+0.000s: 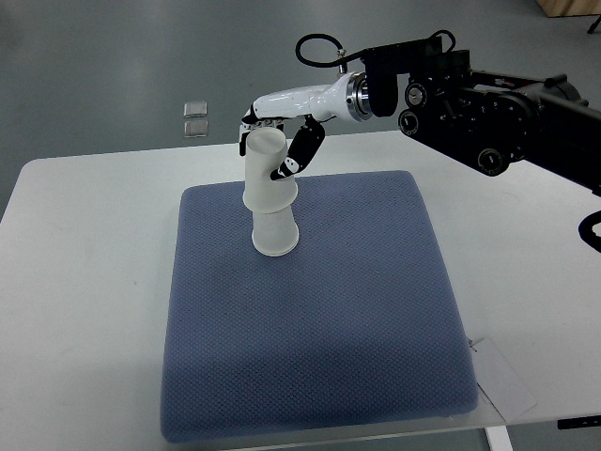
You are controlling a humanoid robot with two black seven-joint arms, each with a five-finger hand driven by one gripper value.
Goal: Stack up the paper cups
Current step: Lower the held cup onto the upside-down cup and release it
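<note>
Two white paper cups stand upside down on the blue pad (pixel 319 310). The lower cup (pixel 275 235) rests on the pad, and the upper cup (pixel 267 174) sits over it, tilted slightly. My right hand (pixel 277 141) reaches in from the right and its fingers wrap the top of the upper cup. A black-tipped finger (pixel 302 150) lies against the cup's right side. The left arm does not show.
The pad lies on a white table (pixel 84 244). Two small clear squares (pixel 195 117) sit on the grey floor beyond the table's far edge. A white paper tag (pixel 502 376) lies by the pad's near right corner.
</note>
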